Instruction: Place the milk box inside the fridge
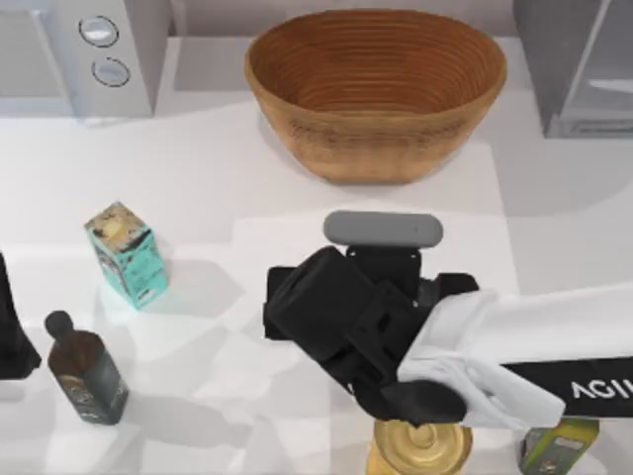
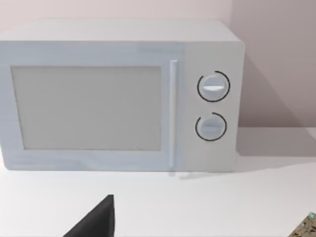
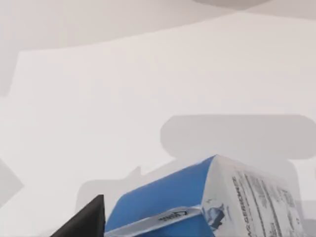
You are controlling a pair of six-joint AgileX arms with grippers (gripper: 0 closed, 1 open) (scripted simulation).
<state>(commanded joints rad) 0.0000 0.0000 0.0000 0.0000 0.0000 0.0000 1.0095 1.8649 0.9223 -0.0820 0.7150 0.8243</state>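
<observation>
A woven wicker basket [image 1: 376, 89] stands at the back middle of the white table [image 1: 247, 188]. A light-grey microwave [image 2: 118, 96] with two round dials [image 2: 213, 86] is at the back left. On the left side stand a teal carton [image 1: 127, 255] and a dark bottle [image 1: 87, 371]. At the front edge is a yellow can [image 1: 420, 447], and right of it a green box [image 1: 559, 443].

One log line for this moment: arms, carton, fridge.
right gripper: mid-table, above blue-and-white milk box | left arm: parked, facing microwave | grey metallic fridge: back right | milk box: not yet inside
</observation>
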